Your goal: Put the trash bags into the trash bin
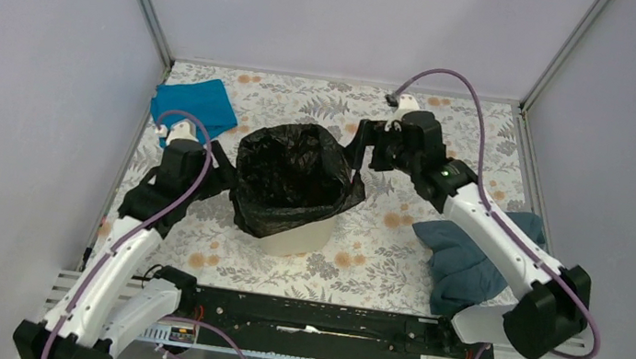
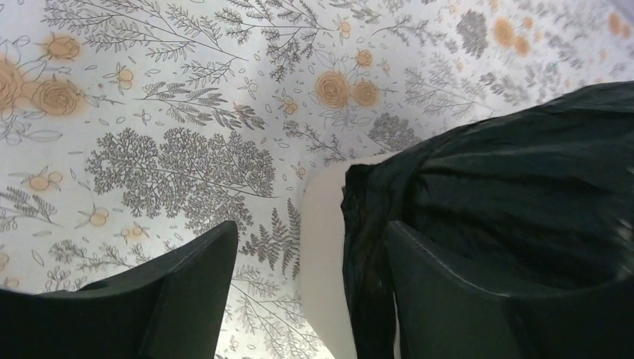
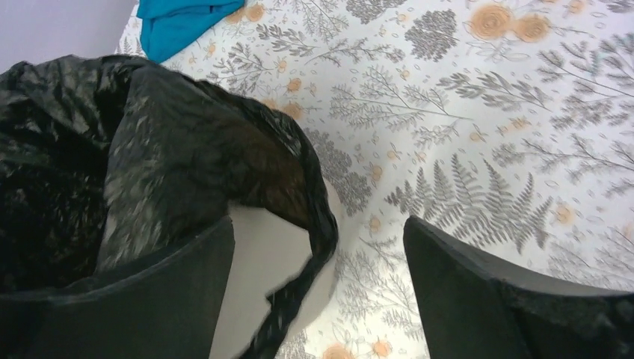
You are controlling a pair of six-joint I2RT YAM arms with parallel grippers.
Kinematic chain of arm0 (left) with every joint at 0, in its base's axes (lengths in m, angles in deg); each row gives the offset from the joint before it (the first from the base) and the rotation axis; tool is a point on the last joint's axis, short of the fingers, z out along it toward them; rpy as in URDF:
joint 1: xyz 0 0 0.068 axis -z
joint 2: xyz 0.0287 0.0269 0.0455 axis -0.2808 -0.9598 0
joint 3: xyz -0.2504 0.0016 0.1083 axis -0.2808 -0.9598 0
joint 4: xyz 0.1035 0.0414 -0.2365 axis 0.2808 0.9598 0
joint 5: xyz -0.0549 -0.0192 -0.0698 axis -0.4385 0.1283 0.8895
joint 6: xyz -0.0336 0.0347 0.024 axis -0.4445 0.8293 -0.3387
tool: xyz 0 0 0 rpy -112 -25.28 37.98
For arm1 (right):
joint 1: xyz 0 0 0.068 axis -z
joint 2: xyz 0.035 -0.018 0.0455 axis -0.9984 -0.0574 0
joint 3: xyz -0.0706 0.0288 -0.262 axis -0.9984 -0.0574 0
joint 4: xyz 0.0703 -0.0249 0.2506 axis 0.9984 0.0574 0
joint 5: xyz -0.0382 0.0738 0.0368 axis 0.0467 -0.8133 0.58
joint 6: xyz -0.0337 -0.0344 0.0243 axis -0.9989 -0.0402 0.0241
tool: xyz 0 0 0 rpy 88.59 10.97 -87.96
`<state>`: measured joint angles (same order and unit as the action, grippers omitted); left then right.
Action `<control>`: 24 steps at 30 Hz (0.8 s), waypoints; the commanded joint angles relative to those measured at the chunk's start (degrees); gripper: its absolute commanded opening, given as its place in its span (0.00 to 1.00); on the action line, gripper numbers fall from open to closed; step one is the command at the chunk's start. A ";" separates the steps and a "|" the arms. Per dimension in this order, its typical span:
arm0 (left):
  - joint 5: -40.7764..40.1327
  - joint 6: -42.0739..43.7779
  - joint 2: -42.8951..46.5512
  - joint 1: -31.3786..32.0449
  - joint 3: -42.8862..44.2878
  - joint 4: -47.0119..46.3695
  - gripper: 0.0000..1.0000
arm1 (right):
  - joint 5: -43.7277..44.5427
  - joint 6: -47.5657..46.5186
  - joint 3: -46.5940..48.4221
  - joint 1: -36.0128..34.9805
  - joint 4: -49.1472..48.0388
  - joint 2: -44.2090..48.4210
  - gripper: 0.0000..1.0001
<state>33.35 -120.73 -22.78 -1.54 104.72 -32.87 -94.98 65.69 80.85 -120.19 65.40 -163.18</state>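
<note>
Black trash bag (image 1: 287,175) is sitting inside the beige trash bin (image 1: 299,240), its wrinkled mouth gaping upward and its rim draping over the bin's edge, so that only the lower near wall of the bin is showing; the bin is standing upright near the middle of the floral table (image 1: 376,271). Left gripper (image 1: 224,172) is hovering just beside the bag's left side, fingers (image 2: 187,292) spread wide, the bin wall and the bag's hem lying in the gap, not pinched; right gripper (image 1: 357,152) is hanging at the bag's upper right rim, fingers (image 3: 149,299) likewise spread, a twisted strand of the bag's edge dangling between them, clamped by neither. Bright blue cloth (image 1: 196,103) is lying at the far left corner, well apart from the bin; dark blue-grey cloth (image 1: 471,255) is lying to the right, under the right arm.
</note>
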 commanded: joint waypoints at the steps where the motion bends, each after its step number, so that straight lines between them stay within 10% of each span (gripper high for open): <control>1: -2.08 -1.44 4.95 -0.36 4.60 7.65 0.81 | -2.12 1.32 2.47 1.63 7.57 7.92 0.94; 10: 0.81 -6.81 10.29 -0.35 6.04 13.48 0.93 | -4.53 4.72 -1.57 2.15 8.59 12.76 0.91; 17: 7.92 -8.42 11.59 -0.35 -2.19 8.19 0.90 | -11.68 11.45 -9.39 2.17 0.32 13.00 0.62; 24: 14.20 -10.75 10.88 -0.39 -10.87 -0.27 0.63 | -18.04 19.40 -18.28 2.12 -10.13 11.50 0.47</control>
<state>43.78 -129.67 -11.52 -1.70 96.85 -26.23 -107.77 78.93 65.90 -118.20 64.11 -150.70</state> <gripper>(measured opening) 0.702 0.529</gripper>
